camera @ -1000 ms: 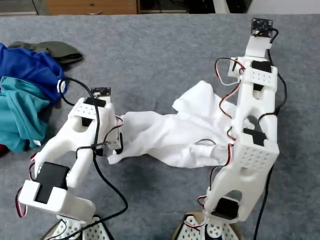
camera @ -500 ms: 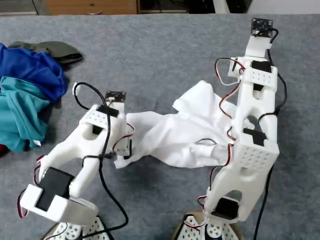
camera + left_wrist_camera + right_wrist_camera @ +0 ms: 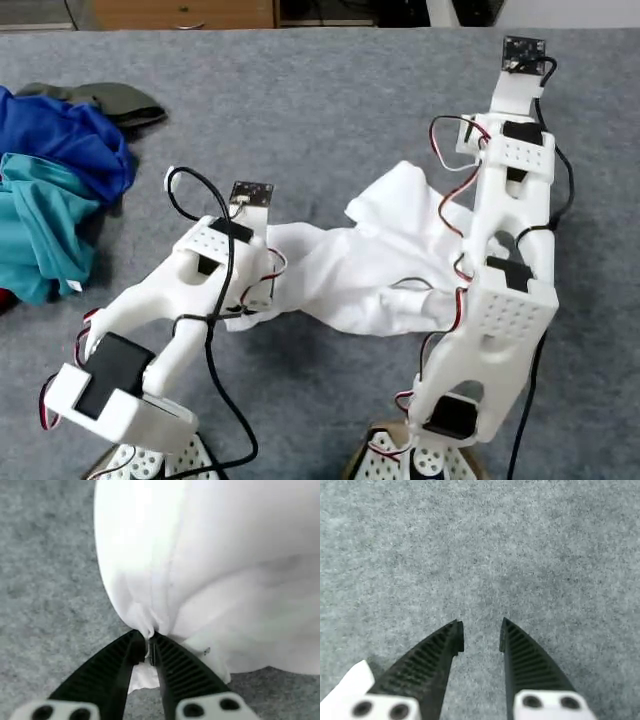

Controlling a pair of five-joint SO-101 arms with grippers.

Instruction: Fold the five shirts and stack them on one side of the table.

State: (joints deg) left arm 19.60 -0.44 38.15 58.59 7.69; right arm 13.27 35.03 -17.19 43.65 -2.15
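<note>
A crumpled white shirt (image 3: 365,265) lies on the grey table between the two arms. My left gripper (image 3: 149,645) is shut on the shirt's left edge, pinching a fold of white cloth (image 3: 210,565) between its black fingers (image 3: 177,667). In the high view that gripper (image 3: 255,300) sits at the shirt's left end. My right gripper (image 3: 481,636) is open over bare grey felt, holding nothing. The right arm (image 3: 505,250) stretches along the shirt's right side and covers part of it.
A pile of unfolded shirts lies at the table's left edge: a blue one (image 3: 65,140), a teal one (image 3: 40,225) and a dark olive one (image 3: 115,100). Bare grey felt (image 3: 300,100) spreads across the back and middle of the table.
My left arm has moved to the right, and its gripper has closed on the left edge of the white shirt. The right arm has stayed still.
</note>
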